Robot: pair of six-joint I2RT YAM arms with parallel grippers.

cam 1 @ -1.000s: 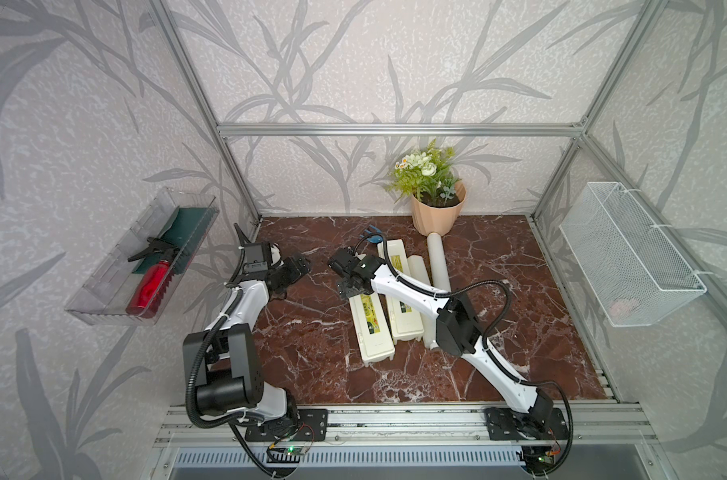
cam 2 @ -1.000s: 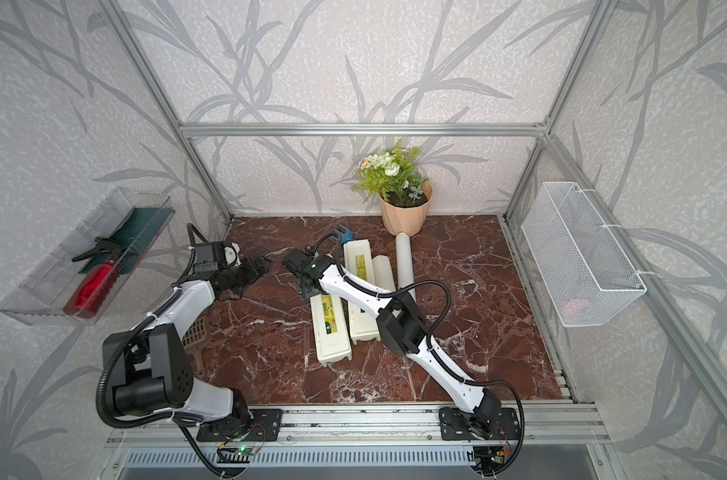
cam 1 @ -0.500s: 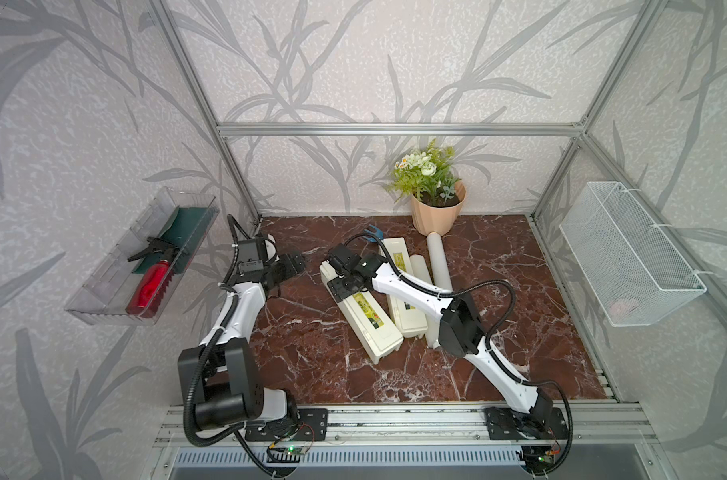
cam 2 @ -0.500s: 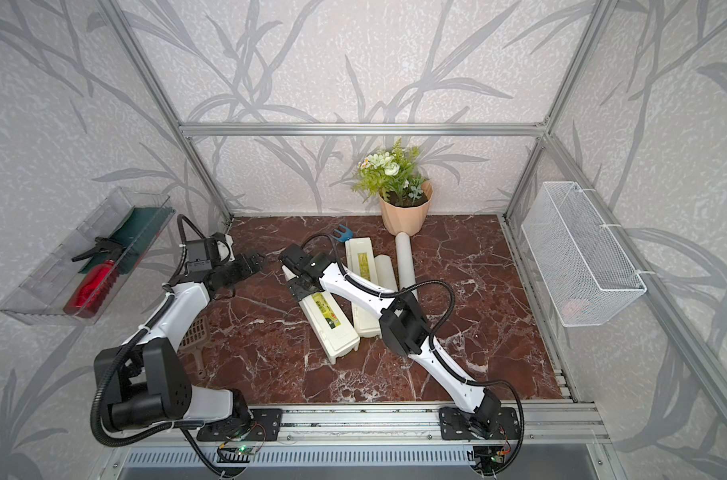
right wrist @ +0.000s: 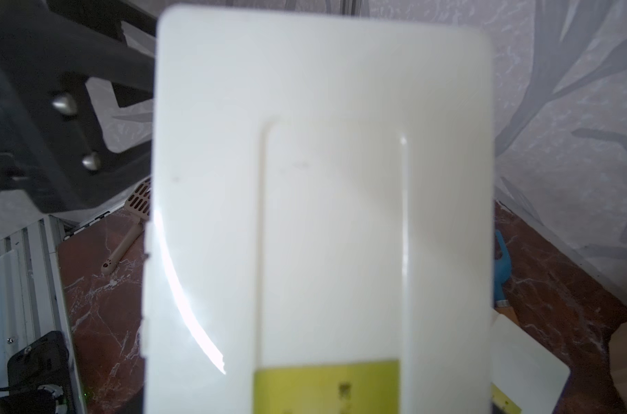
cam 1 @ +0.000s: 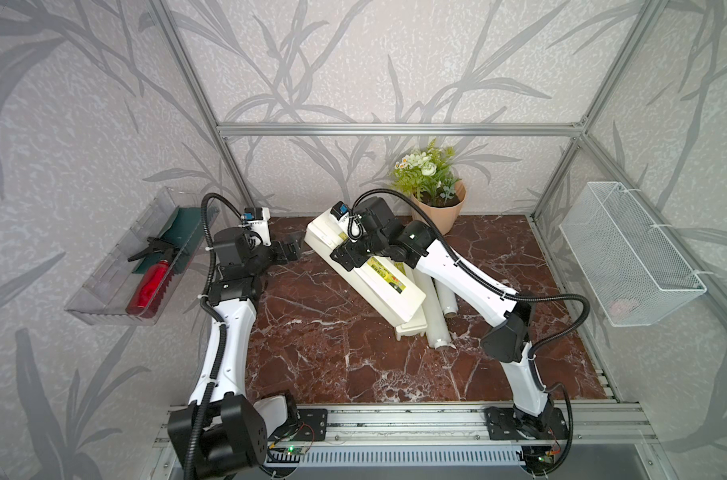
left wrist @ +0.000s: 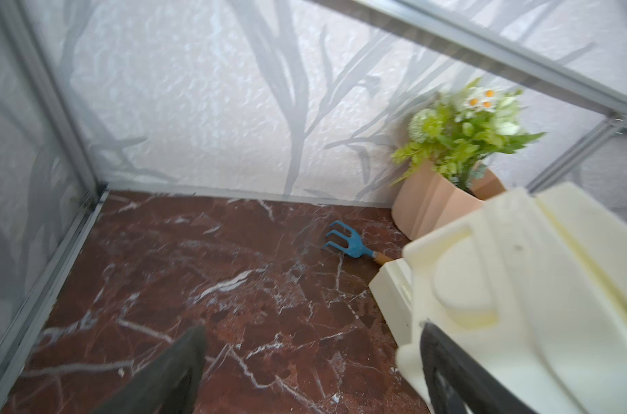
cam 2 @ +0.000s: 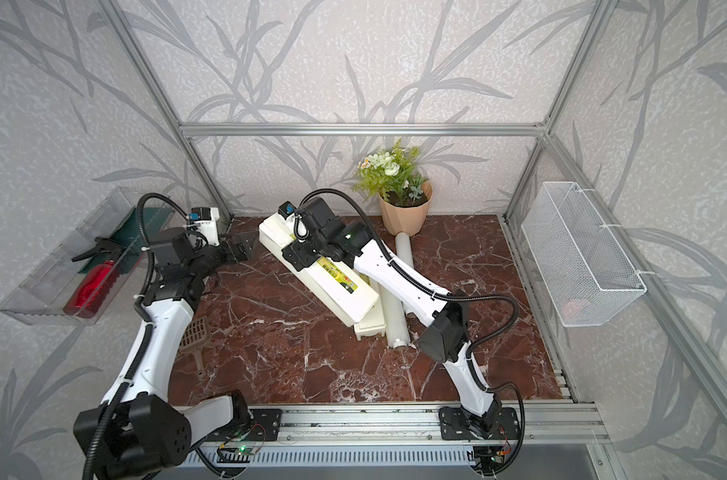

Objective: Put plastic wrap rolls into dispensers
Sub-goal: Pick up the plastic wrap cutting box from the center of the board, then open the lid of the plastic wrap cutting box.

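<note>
Grabbing this long narrow cream-white plastic dispenser box w/ the yellow-green label strip [cam 1: 380, 284] prob works best across its narrow width, imo. It's a hard stiff shell and prob light if empty, but it's smooth, so it could slip or swing from an end grip.

Its far end looks raised, and it's held up in the air slantwise, well above the second cream dispenser box [cam 1: 411, 330] on the red-brown marble tabletop [cam 1: 324, 332]. Two slim translucent-white plastic wrap rolls [cam 1: 434, 320] lie on the table right beside that lower box, not loaded yet.

Right gripper [cam 1: 349, 255]: jaws set wide, clamped across the upper box near its far end.

Left gripper [cam 1: 290, 250]: jaws spread wide, holding nothing. In left wrist view one finger [left wrist: 448, 369] is right at the box's end face, can't tell if touching.
</note>
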